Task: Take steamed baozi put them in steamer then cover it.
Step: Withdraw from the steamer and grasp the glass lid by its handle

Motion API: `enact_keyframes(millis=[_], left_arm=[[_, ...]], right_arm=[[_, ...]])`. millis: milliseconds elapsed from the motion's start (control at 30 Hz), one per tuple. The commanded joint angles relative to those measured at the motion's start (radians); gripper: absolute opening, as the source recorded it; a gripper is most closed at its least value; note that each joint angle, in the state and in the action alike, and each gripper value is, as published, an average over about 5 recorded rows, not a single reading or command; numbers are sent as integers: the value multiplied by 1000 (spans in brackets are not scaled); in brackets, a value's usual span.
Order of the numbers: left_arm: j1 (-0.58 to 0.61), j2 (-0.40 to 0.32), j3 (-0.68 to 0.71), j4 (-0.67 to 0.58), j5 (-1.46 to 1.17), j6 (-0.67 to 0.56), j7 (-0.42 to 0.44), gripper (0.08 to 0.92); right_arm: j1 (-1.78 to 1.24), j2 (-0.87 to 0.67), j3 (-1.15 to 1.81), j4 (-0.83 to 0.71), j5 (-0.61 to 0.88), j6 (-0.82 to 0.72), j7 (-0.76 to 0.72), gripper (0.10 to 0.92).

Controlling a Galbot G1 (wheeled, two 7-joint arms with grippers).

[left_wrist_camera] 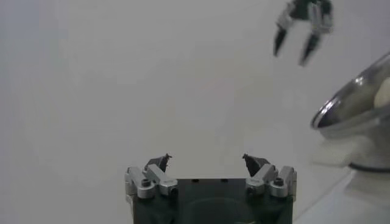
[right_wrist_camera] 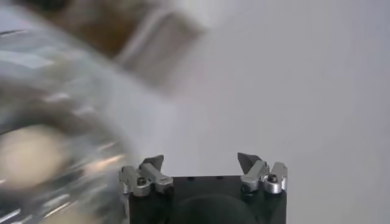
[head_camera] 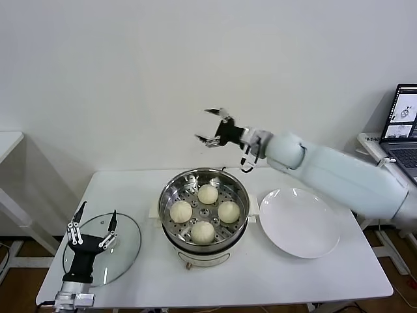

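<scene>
Four steamed baozi [head_camera: 203,212] sit on the perforated tray inside the steamer [head_camera: 204,218], arranged in a ring: one at the back, one on each side, one at the front. The steamer stands uncovered at the middle of the white tabletop [head_camera: 260,274].

The cover [head_camera: 102,248], a clear glass lid, lies flat on the tabletop to the steamer's left, near the front left corner. The left tool [head_camera: 96,223] is upright over the cover with its fingers spread and nothing between them; it is held well clear of the glass.

The right tool [head_camera: 210,125] is raised in the air above and behind the steamer, fingers spread apart and empty, its arm reaching in from the right.

A white plate [head_camera: 300,223] lies bare on the tabletop just beside the steamer on the right. A laptop [head_camera: 404,124] stands on a separate stand at the far right.
</scene>
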Motion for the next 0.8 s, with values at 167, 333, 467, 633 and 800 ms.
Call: enact_keyframes(millis=[167,333,467,633,800], left_arm=[[-12,31,-64,146,471,13,-10,823],[31,60,-97,184,506,-4,7,823],[51,70,-122,232,545,-23,-14,823],[70,71,-137,263,574,-23,-42,823],[64,66,-124,282,576,-13,-56,823]], right_arm=[[-1012,59,1044,41,-205,184,286,823],[-1155,159,1174,41,-239,222,229,823],[-1215,224,1209,37,-266,244,206,823],[-1238,273,1211,24,-299,259,189,823],[-1234,297,1192,17,-321,260,179,823]])
